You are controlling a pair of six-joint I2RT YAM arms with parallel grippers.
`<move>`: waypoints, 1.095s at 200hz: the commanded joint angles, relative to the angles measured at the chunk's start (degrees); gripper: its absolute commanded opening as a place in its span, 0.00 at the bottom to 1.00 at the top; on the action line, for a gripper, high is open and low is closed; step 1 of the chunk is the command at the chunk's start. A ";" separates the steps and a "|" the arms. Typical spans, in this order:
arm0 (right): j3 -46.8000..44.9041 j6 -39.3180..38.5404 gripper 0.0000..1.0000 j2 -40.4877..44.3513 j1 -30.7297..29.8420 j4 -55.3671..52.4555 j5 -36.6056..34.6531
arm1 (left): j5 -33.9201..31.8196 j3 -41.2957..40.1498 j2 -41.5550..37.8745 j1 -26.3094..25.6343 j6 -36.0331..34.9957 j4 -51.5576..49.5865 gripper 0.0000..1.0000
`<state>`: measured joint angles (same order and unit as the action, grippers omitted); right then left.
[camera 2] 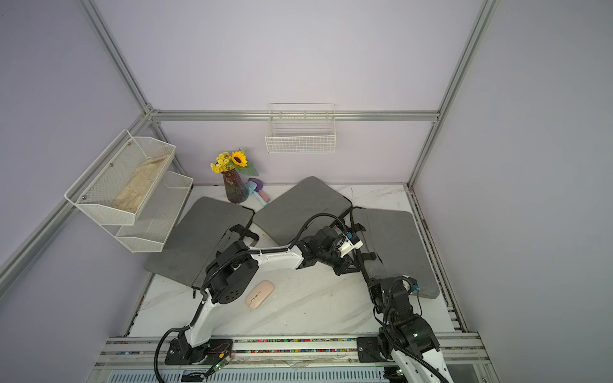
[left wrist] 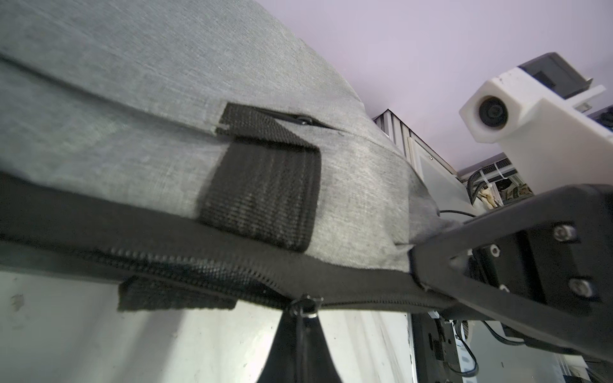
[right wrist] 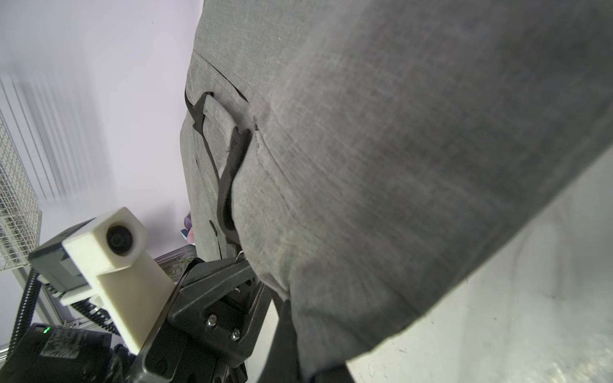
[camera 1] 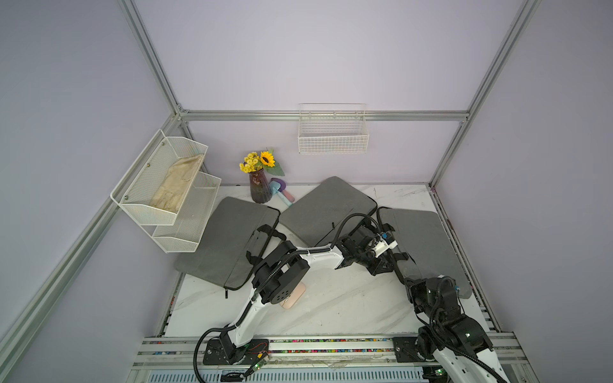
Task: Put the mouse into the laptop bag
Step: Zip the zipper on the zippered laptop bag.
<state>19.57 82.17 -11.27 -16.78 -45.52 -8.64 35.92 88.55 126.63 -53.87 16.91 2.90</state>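
A pale pink mouse [camera 2: 259,294] lies on the white marble table [camera 2: 315,308]; in a top view the left arm's elbow covers part of the mouse [camera 1: 295,296]. Three grey laptop bags lie at the back. Both grippers are at the near left edge of the right-hand bag [camera 1: 428,245]. My left gripper [left wrist: 303,313] is shut on that bag's zipper pull [left wrist: 306,303]. My right gripper [right wrist: 292,308] is shut on the bag's grey fabric at its near corner [left wrist: 403,252]. From above, the left gripper [camera 1: 381,265] and the right gripper [camera 1: 403,277] sit close together.
Two more grey bags lie at the left [camera 1: 229,238] and the middle back [camera 1: 326,209]. A vase of flowers [camera 1: 260,189] and a pastel toy [camera 1: 280,190] stand behind them. A white mesh shelf [camera 1: 166,192] hangs on the left wall and a wire basket [camera 1: 332,134] on the back wall.
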 commanded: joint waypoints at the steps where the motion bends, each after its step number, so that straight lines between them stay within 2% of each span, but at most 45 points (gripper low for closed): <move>1: 2.84 -0.76 0.00 -0.11 0.35 -5.76 -5.12 | -11.64 2.10 -3.24 4.09 -0.98 -0.12 0.00; 17: 3.68 -0.67 0.00 1.55 0.37 -7.35 -5.15 | -11.74 6.28 0.05 6.78 -0.37 -3.84 0.00; 41: 4.58 -0.35 0.00 5.07 0.37 -9.79 -5.09 | -16.22 14.23 5.47 10.39 0.23 -10.60 0.00; 58: 5.21 -0.04 0.00 6.63 0.37 -11.07 -4.60 | -14.87 19.74 8.31 12.39 0.69 -14.67 0.00; 100: 7.19 0.04 0.00 5.83 0.39 -12.40 -6.38 | -16.89 24.52 9.26 15.81 0.65 -18.28 0.00; 152: 9.27 0.09 0.00 2.92 0.34 -12.49 -12.69 | -17.34 20.62 4.02 18.40 0.87 -18.43 0.00; 186: 12.68 2.27 0.00 -1.12 0.35 -15.42 -20.58 | -18.70 12.72 -2.66 18.36 0.44 -15.42 0.00; 202: 14.29 3.52 0.00 -1.87 0.30 -17.07 -22.72 | -20.17 9.82 -5.00 18.40 -0.26 -14.53 0.00; 219: 14.95 3.54 0.00 -2.47 0.32 -16.52 -23.85 | -18.80 7.95 -6.97 18.31 0.21 -14.78 0.00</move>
<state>31.46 83.55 -13.43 -16.82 -59.94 -19.84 22.24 100.33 126.06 -38.00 16.91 -15.49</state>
